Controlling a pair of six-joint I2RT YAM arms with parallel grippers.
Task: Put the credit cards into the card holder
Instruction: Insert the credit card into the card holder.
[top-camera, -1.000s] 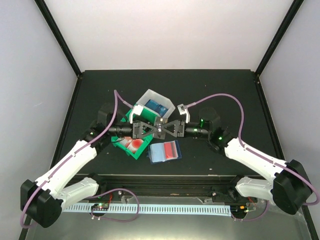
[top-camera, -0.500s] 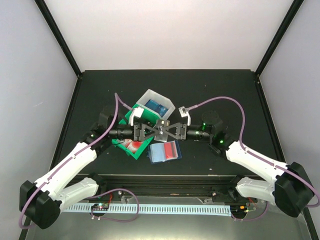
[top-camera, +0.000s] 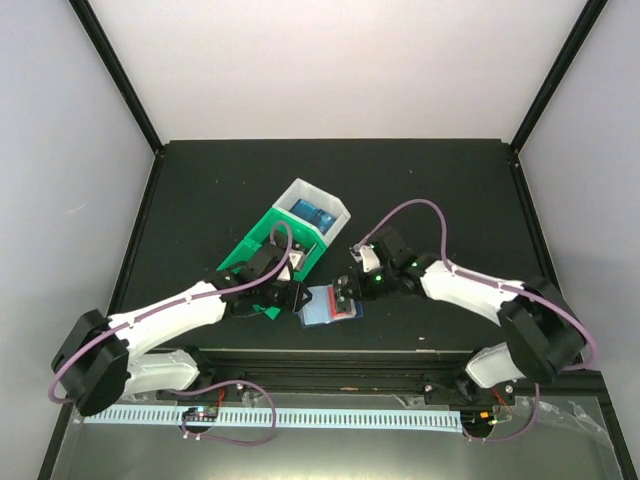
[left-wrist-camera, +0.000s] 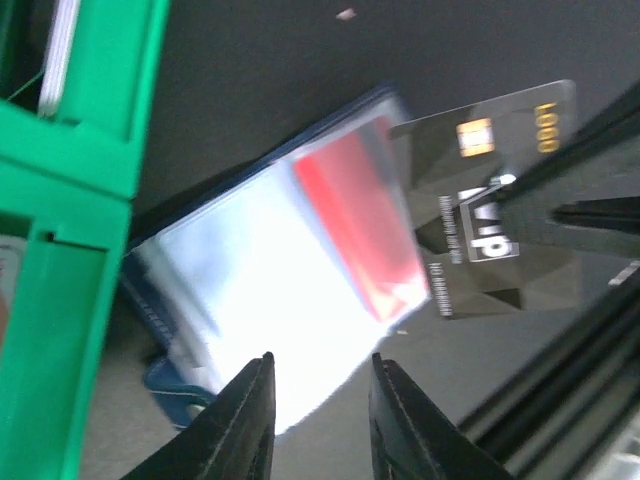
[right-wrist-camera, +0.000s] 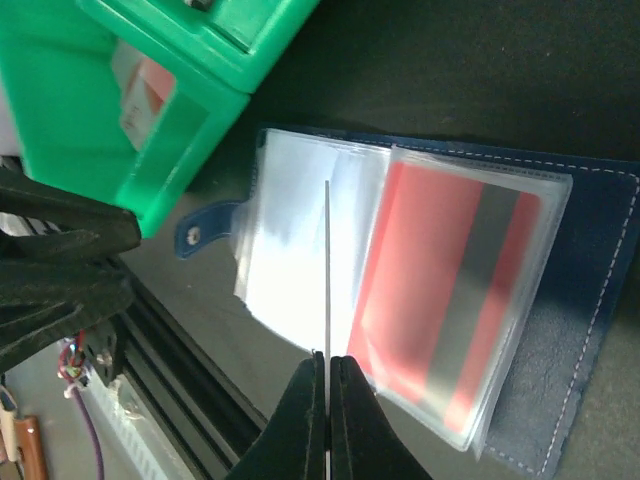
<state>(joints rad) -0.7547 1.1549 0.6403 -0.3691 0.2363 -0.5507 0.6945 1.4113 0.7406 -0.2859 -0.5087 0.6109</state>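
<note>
The right tool (right-wrist-camera: 327, 368) is clenched on a dark VIP card (left-wrist-camera: 480, 225), edge-on over the open card holder (right-wrist-camera: 590, 330) on the counter (top-camera: 200, 200). The left tool (left-wrist-camera: 320, 375) hangs released over the holder's clasp side, beside the green bin (left-wrist-camera: 70, 200).

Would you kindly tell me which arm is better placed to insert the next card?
Right: the right gripper holds a black card edge-on over the open card holder; the left gripper is empty.
</note>
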